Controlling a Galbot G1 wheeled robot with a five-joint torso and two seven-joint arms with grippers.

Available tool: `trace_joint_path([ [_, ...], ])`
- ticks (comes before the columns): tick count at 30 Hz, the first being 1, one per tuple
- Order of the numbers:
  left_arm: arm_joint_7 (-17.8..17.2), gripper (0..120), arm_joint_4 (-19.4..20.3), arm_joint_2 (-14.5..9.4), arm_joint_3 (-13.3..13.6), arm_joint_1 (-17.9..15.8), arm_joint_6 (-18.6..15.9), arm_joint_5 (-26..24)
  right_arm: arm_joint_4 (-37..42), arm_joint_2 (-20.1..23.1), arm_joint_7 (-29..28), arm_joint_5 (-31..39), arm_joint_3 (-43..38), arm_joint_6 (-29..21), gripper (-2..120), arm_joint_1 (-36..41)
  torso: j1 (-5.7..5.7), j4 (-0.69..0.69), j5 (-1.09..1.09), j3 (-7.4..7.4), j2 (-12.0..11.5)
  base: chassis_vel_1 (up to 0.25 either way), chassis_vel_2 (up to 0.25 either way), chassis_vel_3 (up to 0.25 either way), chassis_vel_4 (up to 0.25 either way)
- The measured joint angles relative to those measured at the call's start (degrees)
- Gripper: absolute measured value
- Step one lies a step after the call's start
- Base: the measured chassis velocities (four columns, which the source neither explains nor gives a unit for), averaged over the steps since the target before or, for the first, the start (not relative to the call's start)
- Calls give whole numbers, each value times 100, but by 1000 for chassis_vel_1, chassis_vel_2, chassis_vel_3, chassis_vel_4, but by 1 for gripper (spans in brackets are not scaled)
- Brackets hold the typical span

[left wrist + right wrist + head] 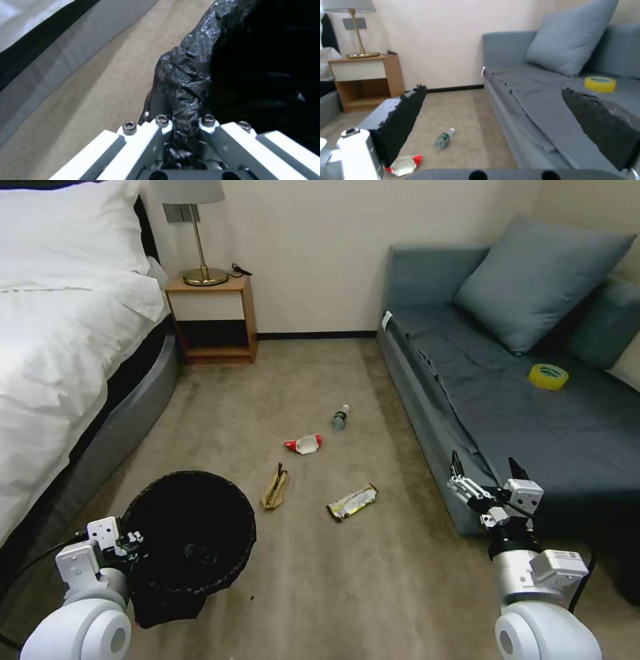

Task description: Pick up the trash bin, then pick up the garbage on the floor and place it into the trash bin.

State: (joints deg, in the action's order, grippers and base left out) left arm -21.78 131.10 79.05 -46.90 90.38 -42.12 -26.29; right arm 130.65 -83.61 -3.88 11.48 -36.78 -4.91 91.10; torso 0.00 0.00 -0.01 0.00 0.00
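Already the bin hangs at the robot's left off the carpet, its bag-lined rim pinched in the left gripper. Four litter pieces lie ahead: paper bag, wrapper, packet, bottle. The right gripper hangs spread and empty beside the sofa. Collecting likely comes next; the sofa edge crowds that arm.

Place: I'm looking into a bedroom, hotel-like.
Bed: white duvet and pillow on a dark-framed bed.
Nightstand: wooden bedside table carrying a brass lamp.
Seating: grey-blue sofa with matching cushion.
Floor: beige carpet, wall to wall.
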Motion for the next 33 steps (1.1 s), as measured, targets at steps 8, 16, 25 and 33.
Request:
trace_joint_path([
  [8, 2, 3, -46, -27, -73, -28, 0, -55, -36, -36, 2, -55, 78, -4, 100, -12, 0, 1, 2, 0, 0, -184, 166, 182, -164],
  [16, 12, 3, -108, -32, -120, -94, -1, -107, -78, -48, 0, -101, 210, -5, 100, -37, 0, 1, 1, 0, 0, -149, 157, 151, -153],
  [25, 8, 3, -191, -48, -197, -161, -1, -188, -129, -54, 3, -208, 302, 21, 100, -67, 0, 0, 1, 0, 0, -84, 88, 82, -83],
  [33, 8, 3, -287, -78, -235, -300, -2, -245, -146, -16, -9, -197, 356, 42, 100, -104, 0, 0, 1, 0, 0, -15, 19, 10, -15],
])
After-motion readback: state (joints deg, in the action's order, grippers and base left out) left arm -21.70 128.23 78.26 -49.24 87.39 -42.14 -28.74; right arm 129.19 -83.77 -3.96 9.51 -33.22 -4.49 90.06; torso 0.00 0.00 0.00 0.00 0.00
